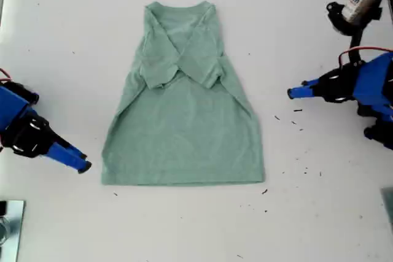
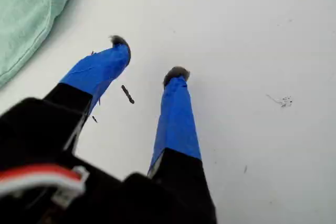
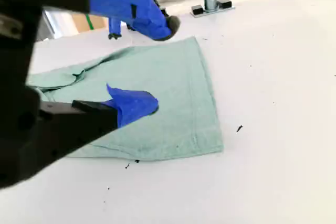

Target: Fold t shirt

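The t shirt (image 1: 184, 127) lies flat on the white table in the middle of the exterior view. Its neck is at the far end and both sleeves are folded in, crossing over the chest. My first gripper (image 1: 293, 92) hovers over bare table at the exterior view's right, pointing at the shirt. Its blue fingers (image 2: 176, 108) stand apart, so my first gripper (image 2: 149, 59) is open and holds nothing, with a shirt edge (image 2: 26, 19) beyond it. My second gripper (image 1: 81, 164) sits near the hem corner at the exterior view's lower left. My second gripper (image 3: 157, 64) is open, looking across the shirt (image 3: 157, 87).
Small dark specks (image 1: 297, 110) dot the table near the first arm and the hem (image 3: 239, 128). The first arm's wrist camera on its black mount is at the exterior view's top right. A metal part (image 1: 9, 225) sits at its lower left.
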{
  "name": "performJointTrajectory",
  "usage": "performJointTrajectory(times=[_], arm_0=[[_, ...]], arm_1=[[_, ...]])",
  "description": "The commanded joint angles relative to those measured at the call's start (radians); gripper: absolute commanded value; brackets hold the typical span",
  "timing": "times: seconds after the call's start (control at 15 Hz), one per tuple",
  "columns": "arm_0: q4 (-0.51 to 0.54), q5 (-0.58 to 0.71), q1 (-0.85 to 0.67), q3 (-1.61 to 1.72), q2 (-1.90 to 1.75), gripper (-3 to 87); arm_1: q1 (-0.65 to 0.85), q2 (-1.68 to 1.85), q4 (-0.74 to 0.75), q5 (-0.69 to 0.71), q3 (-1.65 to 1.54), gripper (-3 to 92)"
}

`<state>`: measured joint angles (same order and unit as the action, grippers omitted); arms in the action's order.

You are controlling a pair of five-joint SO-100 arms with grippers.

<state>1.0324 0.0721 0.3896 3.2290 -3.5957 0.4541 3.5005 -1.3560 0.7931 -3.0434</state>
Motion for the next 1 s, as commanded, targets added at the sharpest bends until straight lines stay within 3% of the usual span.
performJointTrajectory(times=[0.0,0.13,0.2,0.27,0.33,0.4,0.47,0.53,0.73,0.8,0.93], arm_0=[[0.006,-0.057,-0.512,0.008,0.000,18.0],[0.008,-0.069,-0.474,-0.012,-0.006,18.0],[0.005,-0.127,-0.456,-0.015,-0.006,18.8],[-0.006,-0.287,-0.393,-0.037,-0.006,18.9],[-0.032,-0.311,-0.373,-0.037,-0.008,15.1],[-0.028,-0.295,-0.394,-0.028,-0.008,0.8],[-0.031,-0.360,-0.405,-0.028,-0.008,4.0],[-0.023,-0.419,-0.393,-0.040,-0.008,-0.1],[-0.006,-0.416,-0.365,-0.037,-0.008,-0.2],[-0.005,-0.411,-0.364,-0.032,-0.008,-0.2],[-0.008,-0.407,-0.362,-0.009,-0.008,-0.2]], arm_1=[[0.017,0.005,-0.009,0.008,-0.051,16.1],[-0.055,0.005,-0.009,-0.172,-0.051,16.1],[-0.144,0.005,-0.009,-0.373,-0.051,16.0],[-0.213,0.005,-0.009,-0.652,-0.051,16.2],[-0.261,0.005,-0.009,-0.907,-0.051,16.2],[-0.279,0.005,-0.009,-0.874,-0.051,16.4],[-0.265,0.005,-0.009,-0.772,-0.051,13.8],[-0.281,0.005,-0.009,-0.752,-0.051,2.5],[-0.311,-0.002,0.115,-0.687,0.080,2.3],[-0.348,-0.112,0.103,-0.706,0.202,2.2],[-0.446,-0.710,0.048,-0.715,0.647,2.2]])
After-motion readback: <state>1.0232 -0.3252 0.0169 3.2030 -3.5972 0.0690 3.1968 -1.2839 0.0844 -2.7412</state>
